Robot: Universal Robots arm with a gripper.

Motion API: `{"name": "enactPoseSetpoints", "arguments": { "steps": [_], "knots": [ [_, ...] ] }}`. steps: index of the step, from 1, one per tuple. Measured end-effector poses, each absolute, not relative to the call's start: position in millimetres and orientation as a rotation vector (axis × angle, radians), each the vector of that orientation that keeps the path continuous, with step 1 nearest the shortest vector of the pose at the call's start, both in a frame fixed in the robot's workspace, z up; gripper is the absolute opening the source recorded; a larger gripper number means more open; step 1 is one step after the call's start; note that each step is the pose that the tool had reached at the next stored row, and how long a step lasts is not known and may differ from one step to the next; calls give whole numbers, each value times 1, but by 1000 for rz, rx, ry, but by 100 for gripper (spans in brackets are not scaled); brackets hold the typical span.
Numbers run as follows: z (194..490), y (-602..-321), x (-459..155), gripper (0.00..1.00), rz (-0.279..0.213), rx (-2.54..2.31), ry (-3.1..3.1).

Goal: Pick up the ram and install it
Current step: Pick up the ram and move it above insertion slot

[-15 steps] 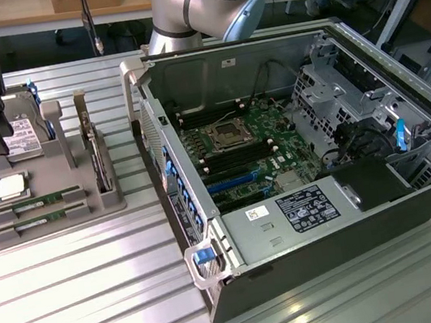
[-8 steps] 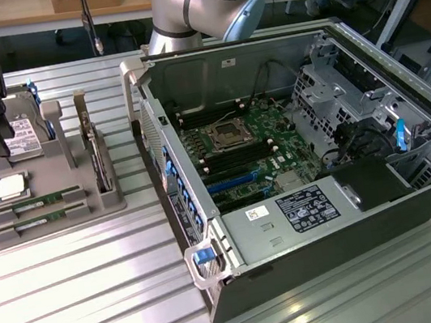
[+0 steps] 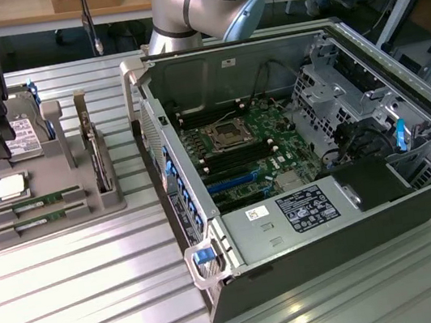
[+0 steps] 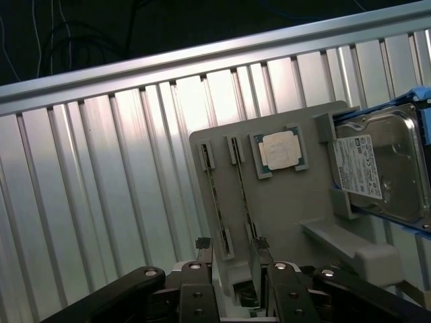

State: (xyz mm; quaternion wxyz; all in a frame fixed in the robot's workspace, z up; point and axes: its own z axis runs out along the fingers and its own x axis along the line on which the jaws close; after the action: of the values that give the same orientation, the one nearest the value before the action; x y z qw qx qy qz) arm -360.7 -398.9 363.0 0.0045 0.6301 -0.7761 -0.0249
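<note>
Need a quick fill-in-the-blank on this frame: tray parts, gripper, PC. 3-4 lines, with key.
1. The gray tray holds ___ ram sticks in its slots.
2. The processor sits between the ram sticks and the ___.
3. The gripper hangs over the tray, open, holding ___.
4. The motherboard sits inside the open computer ___.
Missing: two; hard drive; nothing; case.

Table (image 3: 84, 313): bears tray (image 3: 41, 174) and computer case (image 3: 297, 157).
Tray: at the case's 9 o'clock, exterior view, just beside it.
Ram (image 3: 38, 203): in a tray slot at 6 o'clock; second stick (image 3: 40, 220) alongside.
Processor (image 3: 9, 187): on the tray, 11 o'clock of the ram.
Hard drive (image 3: 23, 138): tray's 12 o'clock end, behind the processor.
</note>
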Motion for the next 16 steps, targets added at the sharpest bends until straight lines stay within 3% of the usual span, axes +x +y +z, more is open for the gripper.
{"name": "enactPoseSetpoints", "arguments": {
  "steps": [16],
  "knots": [
    [351, -399, -354, 36, -78, 1979, -2427]
  ]
}}
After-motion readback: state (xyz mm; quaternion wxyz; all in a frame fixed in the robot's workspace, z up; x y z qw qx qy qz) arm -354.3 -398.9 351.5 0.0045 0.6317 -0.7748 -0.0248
